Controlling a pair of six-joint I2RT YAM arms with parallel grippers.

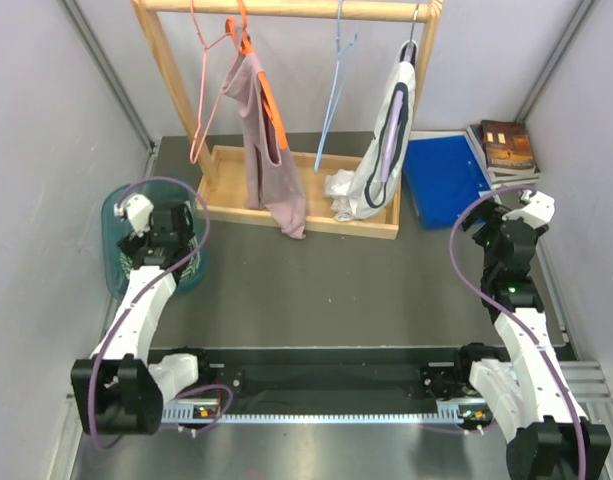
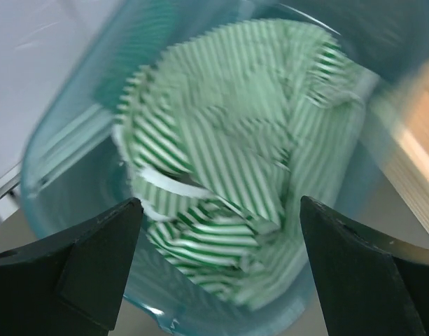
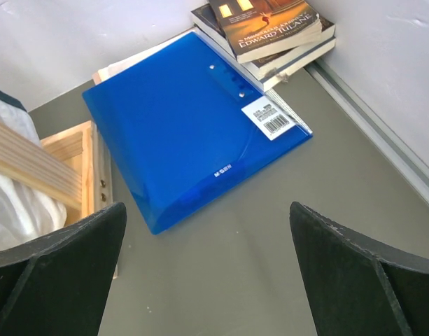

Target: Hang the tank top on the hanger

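Left of the wooden rack (image 1: 236, 210), just off the end of its base, stands a teal basin (image 1: 114, 215), and the tank top (image 2: 249, 119) lies crumpled inside it, its green-and-white stripes bunched in folds with a white-edged strap showing near the front. The left gripper (image 2: 220, 204) hangs over this basin with its jaws spread wide, one finger to either side of the fabric in the left wrist view; it grips nothing, and whether the fingertips brush the cloth cannot be told, as that view is blurred. On the rack's top rail, from left to right, hang a pink hanger (image 1: 208, 90), bare; an orange hanger (image 1: 269, 95) carrying a mauve-pink top (image 1: 271, 160); the light-blue hanger (image 1: 336, 95), bare and hooked near the middle of the rail; and a white top (image 1: 381, 150) with dark trim, whose lower end rests in the rack's base tray. Just right of the rack's base a blue folder (image 3: 186, 126) lies flat, and beyond it, further from the rack, sits a stack of books (image 3: 270, 28) against the wall. The right gripper (image 3: 208, 210) hovers right of the rack, above the near edge of the folder, its jaws likewise fully parted and holding nothing.
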